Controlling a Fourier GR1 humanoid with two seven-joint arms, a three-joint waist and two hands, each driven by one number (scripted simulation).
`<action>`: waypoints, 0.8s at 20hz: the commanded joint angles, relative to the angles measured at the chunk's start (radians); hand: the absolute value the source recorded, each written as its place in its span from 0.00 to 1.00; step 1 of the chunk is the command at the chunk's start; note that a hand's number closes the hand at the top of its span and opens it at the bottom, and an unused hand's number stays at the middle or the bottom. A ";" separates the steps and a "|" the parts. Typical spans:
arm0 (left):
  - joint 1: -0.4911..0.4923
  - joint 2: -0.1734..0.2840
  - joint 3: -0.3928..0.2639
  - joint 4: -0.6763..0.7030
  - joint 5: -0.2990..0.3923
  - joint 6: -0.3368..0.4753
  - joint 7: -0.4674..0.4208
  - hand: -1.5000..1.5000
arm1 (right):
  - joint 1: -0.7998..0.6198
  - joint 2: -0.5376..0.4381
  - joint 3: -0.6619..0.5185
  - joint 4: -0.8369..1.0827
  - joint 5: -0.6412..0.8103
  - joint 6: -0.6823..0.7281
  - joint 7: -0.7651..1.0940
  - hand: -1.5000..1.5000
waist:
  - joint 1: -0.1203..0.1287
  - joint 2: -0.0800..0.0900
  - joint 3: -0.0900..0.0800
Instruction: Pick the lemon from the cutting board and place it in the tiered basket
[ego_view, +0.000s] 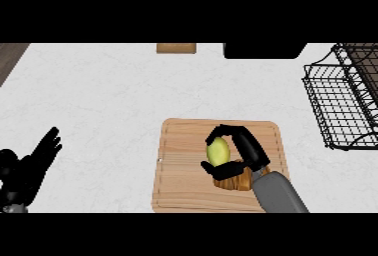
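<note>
- On the cutting board (184, 165), seen from the head view, the right hand (247, 150) has its fingers (235, 132) and thumb curled round the lemon (218, 151); the fruit sits inside that curl, long axis running away from the robot.
- From those fingers, the tiered basket (336, 107) lies well off to the right and farther back on the counter (96, 100); I'd judge the carry goes that way.
- Left hand (29, 167) rests open at the left edge.

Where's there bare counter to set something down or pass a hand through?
Bare counter lies between the cutting board and the tiered basket, and widely behind and left of the board. The board's middle is crowded: the right robot hand curls round the lemon. The left robot hand rests far left.
</note>
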 joint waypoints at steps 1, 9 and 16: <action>0.016 0.005 0.016 -0.015 0.006 -0.015 0.012 0.50 | 0.089 0.009 0.004 -0.118 -0.020 -0.044 0.025 1.00 | -0.003 0.002 0.000; 0.025 0.024 0.043 -0.015 0.017 -0.010 0.032 0.50 | 0.189 -0.098 0.181 -0.181 0.395 -0.101 0.491 1.00 | -0.048 -0.029 -0.014; 0.036 0.022 0.064 0.017 0.016 0.006 0.021 0.50 | 0.220 -0.056 0.272 -0.601 0.629 -0.070 0.865 1.00 | -0.084 -0.031 -0.010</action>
